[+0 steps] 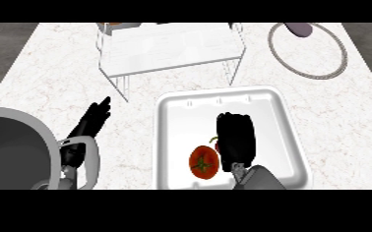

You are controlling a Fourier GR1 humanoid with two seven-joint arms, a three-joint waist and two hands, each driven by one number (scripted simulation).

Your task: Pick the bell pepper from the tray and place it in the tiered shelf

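Over the white tray, the fingers of the right hand are seen bent downward and held together, but whether anything is gripped cannot be told. Just left of that hand, the red tomato is seen lying on the tray's near part. At the left, the left hand is held with straight fingers over the counter. Farther off, the white tiered shelf is seen.

Bell pepper in tray — tiered shelf behind.
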